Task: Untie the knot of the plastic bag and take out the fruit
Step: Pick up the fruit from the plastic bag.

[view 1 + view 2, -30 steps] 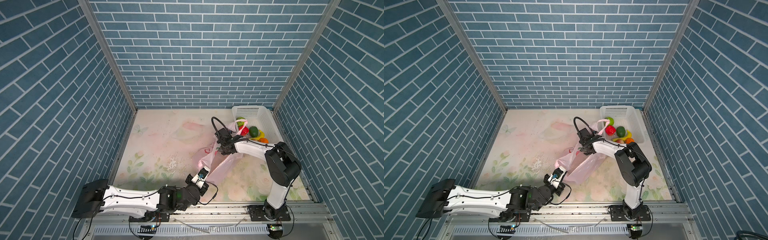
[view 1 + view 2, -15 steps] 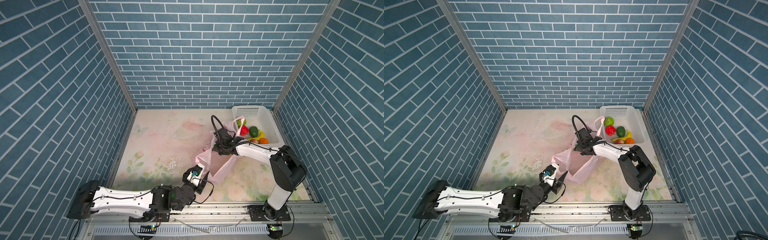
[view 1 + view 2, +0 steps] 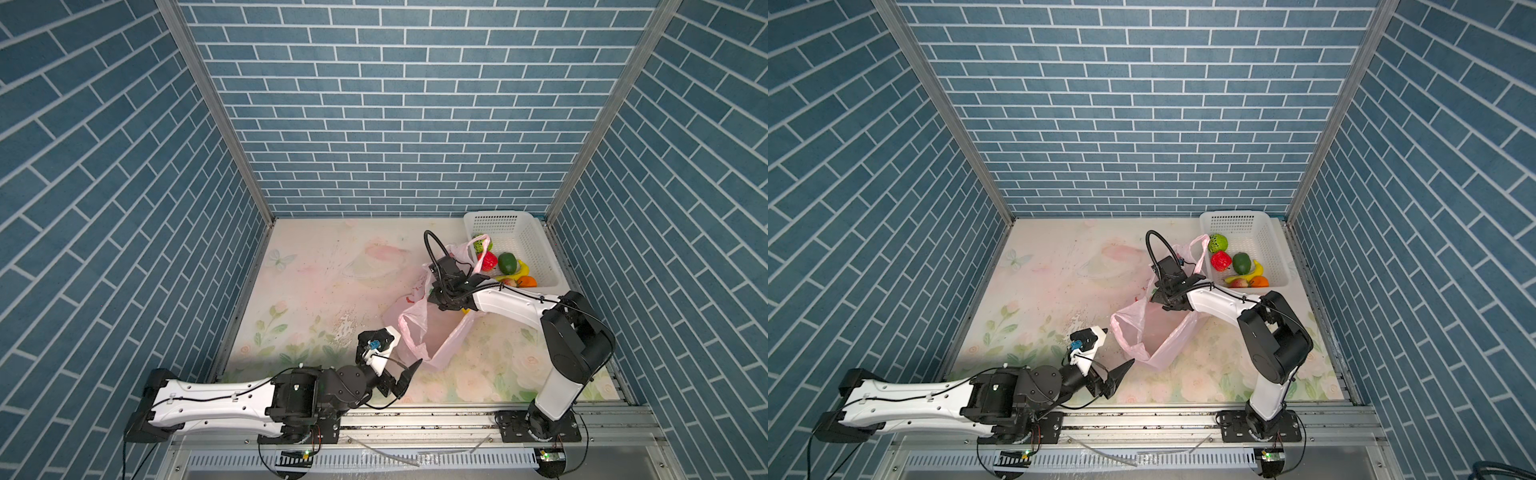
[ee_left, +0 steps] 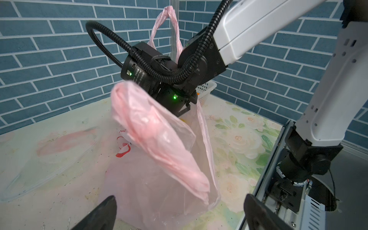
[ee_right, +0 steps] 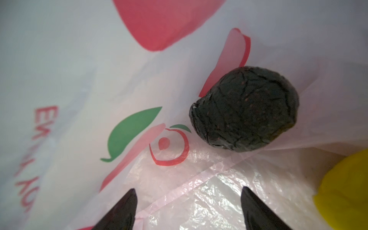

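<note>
The pink plastic bag (image 3: 432, 332) lies slumped on the mat, mouth open; in both top views one handle loop (image 3: 1200, 249) leans over the basket's edge. The knot does not show; the two handles hang apart. My right gripper (image 5: 189, 207) is open inside the bag, with nothing between its fingers. Just ahead of it lie a dark avocado (image 5: 245, 109) and a yellow fruit (image 5: 346, 195). My left gripper (image 4: 179, 213) stands open, just short of the bag's near handle (image 4: 159, 139), which droops free. In a top view its black fingers (image 3: 409, 372) sit by the bag's front corner.
A white perforated basket (image 3: 536, 245) at the back right holds several fruits: a green ball (image 3: 1218, 243), a strawberry (image 3: 1221, 261), a green avocado (image 3: 1241, 262), a banana, an orange. The brick wall stands close behind it. The metal rail (image 3: 415, 409) borders the mat's front edge.
My left gripper has opened, let go of the bag's handle and drawn back toward the front edge. The freed handle has sagged. The right arm has shifted slightly with the bag.
</note>
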Tool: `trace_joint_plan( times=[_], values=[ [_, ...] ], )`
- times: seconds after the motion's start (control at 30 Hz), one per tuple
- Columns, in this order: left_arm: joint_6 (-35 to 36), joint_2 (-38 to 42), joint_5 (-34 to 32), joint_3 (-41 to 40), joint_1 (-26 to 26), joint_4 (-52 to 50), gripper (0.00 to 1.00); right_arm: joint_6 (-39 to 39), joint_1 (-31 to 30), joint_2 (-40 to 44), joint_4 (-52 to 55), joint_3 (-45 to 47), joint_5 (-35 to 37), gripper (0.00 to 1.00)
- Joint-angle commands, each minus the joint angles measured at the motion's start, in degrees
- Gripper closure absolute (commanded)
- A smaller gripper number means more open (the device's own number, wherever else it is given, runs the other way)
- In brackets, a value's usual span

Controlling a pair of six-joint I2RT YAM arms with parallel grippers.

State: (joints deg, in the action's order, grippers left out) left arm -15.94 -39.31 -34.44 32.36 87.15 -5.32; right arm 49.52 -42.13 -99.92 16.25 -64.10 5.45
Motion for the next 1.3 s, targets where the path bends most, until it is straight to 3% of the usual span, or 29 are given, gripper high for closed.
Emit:
trace_joint_plan(
  times=[0.0, 0.23, 0.43, 0.7, 1.03, 1.27],
  values=[
    [-0.57, 0.88, 1.46, 4.95, -2.83, -5.74, 0.00, -0.14, -0.58, 2.86, 1.16, 2.23, 1.40, 0.19],
    [-5.97, -3.22, 14.17, 17.74, -18.96, -17.77, 0.00, 0.90, -1.38, 3.50, 1.64, 3.61, 1.84, 0.19],
    [-8.08, -16.54, 34.36, 31.94, -30.86, -25.93, 0.02, 1.37, -1.93, 3.73, 2.78, 3.41, 3.66, 0.19],
    [-10.94, -27.44, 47.15, 36.09, -33.69, -26.05, 0.15, 2.34, -2.04, 5.23, 2.43, 4.42, 5.56, 0.19],
    [-11.12, -36.76, 53.84, 42.69, -36.55, -27.14, 0.19, 2.78, -2.17, 5.22, 1.46, 5.48, 5.96, 0.19],
    [-10.41, -41.21, 56.23, 46.39, -36.62, -32.24, 0.32, 3.74, -2.34, 6.41, 1.73, 6.41, 7.63, 0.19]
  ],
)
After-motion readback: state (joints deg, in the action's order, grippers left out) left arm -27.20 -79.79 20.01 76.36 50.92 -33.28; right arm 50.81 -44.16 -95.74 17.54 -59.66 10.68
